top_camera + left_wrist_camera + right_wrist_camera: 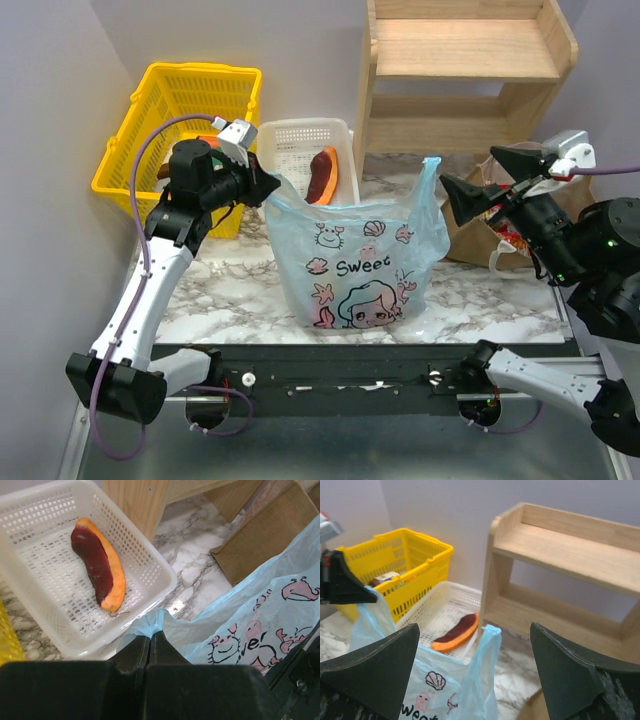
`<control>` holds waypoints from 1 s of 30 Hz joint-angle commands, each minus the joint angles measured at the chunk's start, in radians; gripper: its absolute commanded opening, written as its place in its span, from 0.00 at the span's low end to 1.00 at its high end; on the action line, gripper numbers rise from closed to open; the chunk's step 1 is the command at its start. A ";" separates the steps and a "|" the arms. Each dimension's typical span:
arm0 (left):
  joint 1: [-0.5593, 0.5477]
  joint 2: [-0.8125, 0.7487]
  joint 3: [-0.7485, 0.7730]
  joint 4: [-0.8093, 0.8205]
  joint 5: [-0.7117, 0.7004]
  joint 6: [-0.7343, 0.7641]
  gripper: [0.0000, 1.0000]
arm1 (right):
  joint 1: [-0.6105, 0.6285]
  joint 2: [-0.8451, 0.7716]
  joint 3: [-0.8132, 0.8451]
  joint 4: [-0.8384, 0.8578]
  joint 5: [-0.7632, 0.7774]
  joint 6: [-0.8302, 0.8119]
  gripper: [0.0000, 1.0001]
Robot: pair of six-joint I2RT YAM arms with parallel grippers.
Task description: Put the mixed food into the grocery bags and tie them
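We're seeing the blue bag (350,260) standing mid-table near the front edge, and the tan bag (470,240) at the right edge. The left gripper (268,188) is clamping fully closed on the blue bag's left handle (150,625). The right gripper (468,170) is gaping wide beside the right handle (430,180), holding nothing. Risk: we're supporting one side only, so the mouth could be sagging shut, or thin film tearing under pull.

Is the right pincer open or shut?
Open: the right pincer shows jaws wide apart; the blue bag handle near it stands ungripped.
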 commanded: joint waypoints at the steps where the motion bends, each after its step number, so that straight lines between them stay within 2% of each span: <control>1: 0.064 0.025 -0.013 0.112 0.231 -0.080 0.07 | 0.004 0.117 0.005 0.053 -0.284 -0.063 1.00; 2: 0.085 0.019 -0.019 0.139 0.270 -0.083 0.17 | 0.004 0.193 0.037 0.051 -0.356 -0.055 1.00; 3: 0.097 0.010 -0.042 0.151 0.281 -0.092 0.32 | 0.004 0.229 0.060 0.039 -0.423 -0.055 1.00; 4: 0.110 -0.001 -0.056 0.170 0.294 -0.096 0.62 | 0.004 0.275 0.086 0.030 -0.549 -0.051 1.00; 7: 0.160 -0.066 -0.119 0.239 0.337 -0.094 0.94 | 0.004 0.425 0.169 0.008 -0.763 -0.057 0.99; 8: 0.175 -0.109 -0.134 0.257 0.340 -0.088 0.98 | 0.005 0.457 0.187 0.001 -0.803 -0.064 0.99; 10: 0.206 -0.157 -0.170 0.267 0.325 -0.047 0.99 | 0.019 0.540 0.226 -0.007 -0.866 -0.109 0.99; 15: 0.275 -0.284 -0.220 0.290 0.249 0.003 0.99 | 0.059 0.649 0.249 -0.007 -0.896 -0.268 1.00; 21: 0.343 -0.301 -0.219 0.250 0.442 0.096 0.99 | 0.059 0.758 0.333 -0.035 -0.951 -0.409 1.00; 30: 0.346 -0.309 -0.219 0.213 0.444 0.135 0.99 | 0.059 0.997 0.604 -0.206 -0.982 -0.465 1.00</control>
